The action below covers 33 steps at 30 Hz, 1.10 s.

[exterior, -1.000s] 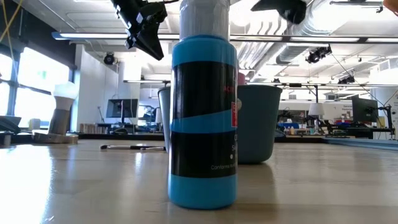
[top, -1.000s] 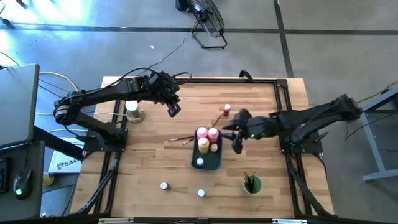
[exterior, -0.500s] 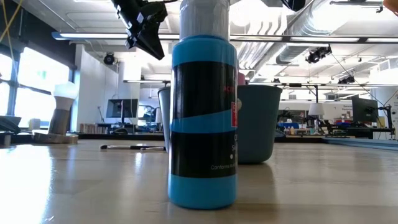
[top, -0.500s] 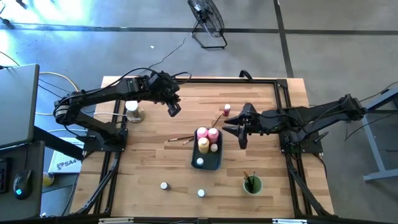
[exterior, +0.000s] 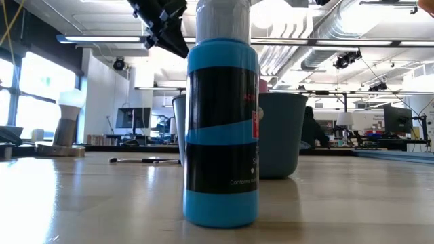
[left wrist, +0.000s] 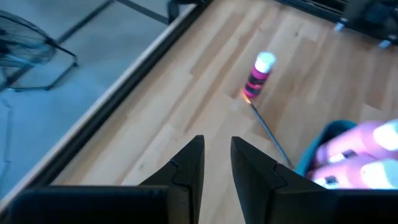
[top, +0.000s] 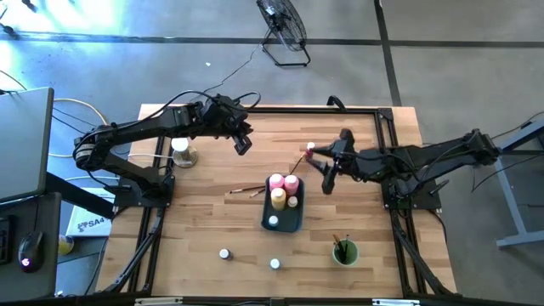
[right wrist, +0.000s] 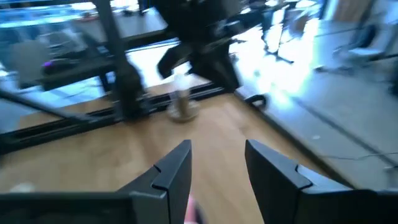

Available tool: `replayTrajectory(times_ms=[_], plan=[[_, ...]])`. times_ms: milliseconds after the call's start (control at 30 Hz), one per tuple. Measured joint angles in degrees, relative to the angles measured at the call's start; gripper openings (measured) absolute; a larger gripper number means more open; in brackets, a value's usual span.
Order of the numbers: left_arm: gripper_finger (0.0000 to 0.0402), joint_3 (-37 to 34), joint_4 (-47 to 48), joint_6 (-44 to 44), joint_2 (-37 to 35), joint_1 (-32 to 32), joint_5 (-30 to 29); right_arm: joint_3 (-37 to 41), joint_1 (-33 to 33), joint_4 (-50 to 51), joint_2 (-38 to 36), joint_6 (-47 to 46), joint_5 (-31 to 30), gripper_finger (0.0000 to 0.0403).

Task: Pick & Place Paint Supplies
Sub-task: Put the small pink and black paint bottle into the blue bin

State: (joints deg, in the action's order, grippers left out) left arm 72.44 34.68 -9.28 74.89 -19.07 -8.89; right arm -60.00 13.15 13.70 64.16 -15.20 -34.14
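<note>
A blue-grey tray (top: 286, 223) at mid-table holds two pink bottles (top: 284, 182), a yellow bottle (top: 279, 199) and pale-capped jars. Another pink bottle (top: 310, 150) stands upright on the wood beyond it, also seen as the pink bottle (left wrist: 257, 77) in the left wrist view. Thin brushes (top: 246, 189) lie left of the tray. Two jars (top: 224, 253) stand near the front edge. My left gripper (top: 242, 141) hovers over the far left area, its fingers (left wrist: 216, 163) slightly apart with nothing between them. My right gripper (top: 327, 175) hangs open and empty right of the tray.
A green cup (top: 344, 252) with brushes stands at the front right. A white-topped object (top: 181, 151) sits by the left edge. A blue jar with a black label (exterior: 221, 129) fills the low view's middle, with the tray (exterior: 285, 132) behind it.
My right gripper has risen and swung toward the far edge, rolling its wrist and levelling out, from beside the tray toward the lone pink bottle. My left gripper has tipped up a little in place. Neither has opened or shut.
</note>
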Motion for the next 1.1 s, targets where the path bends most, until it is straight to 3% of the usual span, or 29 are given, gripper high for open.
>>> replayTrajectory(times_ms=[167,233,433,700,900,1100], plan=[[0.0077,0.0,-1.1,1.5,0.0,0.0,-4.5,0.0,-5.2,-0.2,-0.5,3.1,-0.3,0.0144],[0.0077,0.0,-1.2,1.6,0.0,0.0,-5.8,0.0,-8.6,-0.2,-0.5,3.8,3.5,0.0144],[0.0077,0.0,-1.2,1.7,0.0,0.0,-7.2,0.0,-20.1,2.9,-0.5,-0.9,22.5,0.0144],[0.0077,0.0,-1.2,1.6,0.0,0.0,-7.2,-4.1,-29.6,7.6,-0.2,-0.4,33.4,0.0144],[0.0077,0.0,-1.1,1.6,0.0,0.0,-7.2,-10.4,-33.5,9.8,0.1,5.2,34.5,0.0144],[0.0077,0.0,-1.0,1.6,0.0,0.0,-6.9,-10.9,-36.9,13.0,0.6,6.7,34.1,0.0144]])
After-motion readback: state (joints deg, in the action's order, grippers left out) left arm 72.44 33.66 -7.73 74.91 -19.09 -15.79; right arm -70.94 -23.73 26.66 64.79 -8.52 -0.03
